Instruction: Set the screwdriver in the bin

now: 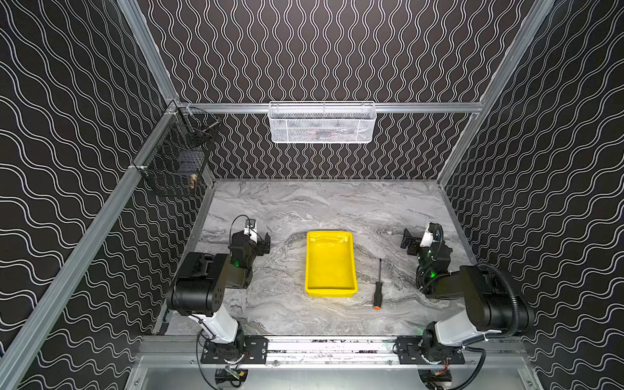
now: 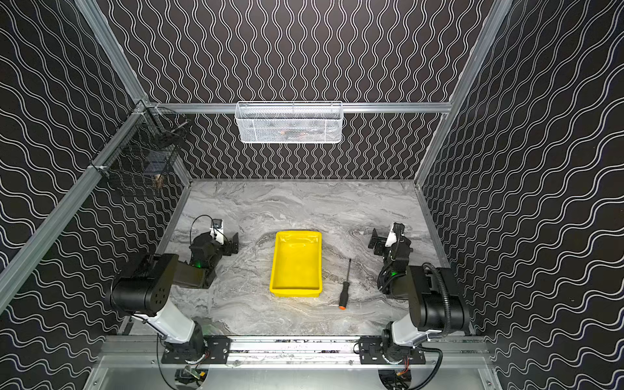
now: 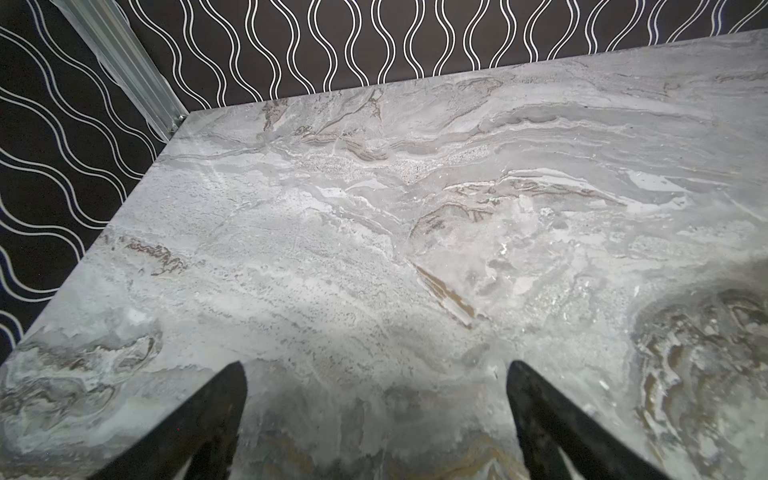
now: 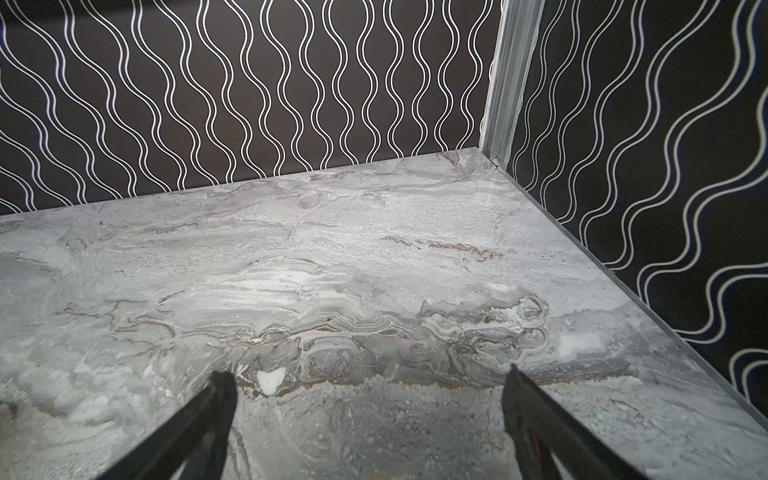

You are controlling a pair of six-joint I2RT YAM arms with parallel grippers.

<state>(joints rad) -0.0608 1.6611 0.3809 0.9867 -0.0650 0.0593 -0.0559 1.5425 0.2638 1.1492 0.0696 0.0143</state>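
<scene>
Right of centre in the lower half of both top views, the screwdriver [image 1: 378, 285] [image 2: 345, 285] lies flat on the surface [image 1: 304, 209]. It is just beside the right-hand long wall of the bin [image 1: 330, 266] [image 2: 296, 266] and not touching it. I note its long axis runs almost straight up and down the frame, nearly parallel to that wall, with the shaft tip toward the top and the orange cap toward the bottom edge. The bin holds nothing, so the task is not yet begun.

The right gripper [image 1: 408, 241] [image 2: 375, 241] sits up and to the right of the shaft tip, near it, with bare surface between. From its jaws the tool lies down and to the left in the frame. The left gripper [image 1: 266, 243] [image 2: 235, 243] sits left of the bin, so the whole bin stands between it and the tool. I judge the right arm the nearer and the natural one for the pick.

Jaws: the right wrist view shows the right gripper [image 4: 365, 376] spread wide over bare surface, released and holding nothing. The left wrist view shows the same of the left gripper [image 3: 376, 365]. Neither wrist view takes in the screwdriver or the bin.

Finding: the pick turns on bringing the right jaws down-frame and turning them to close across the handle, not along it. The carry after that looks short: leftward over the low wall.
</scene>
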